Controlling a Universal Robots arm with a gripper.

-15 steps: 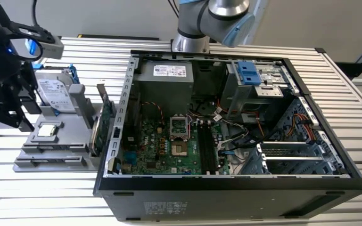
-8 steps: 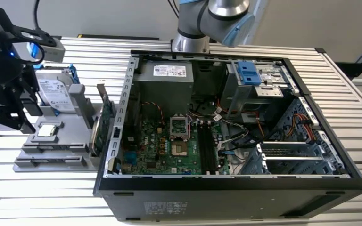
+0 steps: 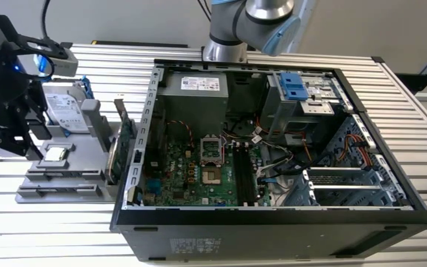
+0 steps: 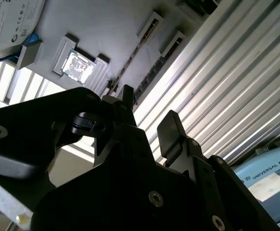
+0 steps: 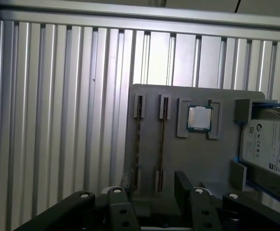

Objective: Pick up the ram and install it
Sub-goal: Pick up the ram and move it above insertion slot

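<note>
Black two-finger gripper (image 5: 154, 185) hangs low over a flat grey moulded parts tray (image 5: 197, 163). Fingers spread wide, nothing held. The ram (image 5: 162, 144), a long thin dark stick, stands on edge in a tray slot, lined up with the finger gap. Open black metal computer case (image 3: 273, 219) sits just beside the tray, at the exterior view's right.

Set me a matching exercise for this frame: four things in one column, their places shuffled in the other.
1. processor chip
2. hard drive
3. green expansion card
4. hand

A. open, over the slots of the grey fixture
B. in a square recess of the fixture
C. on edge beside the computer case
D. next to the chip's recess, label showing

Pairs: 1-B, 2-D, 3-C, 4-A
</note>
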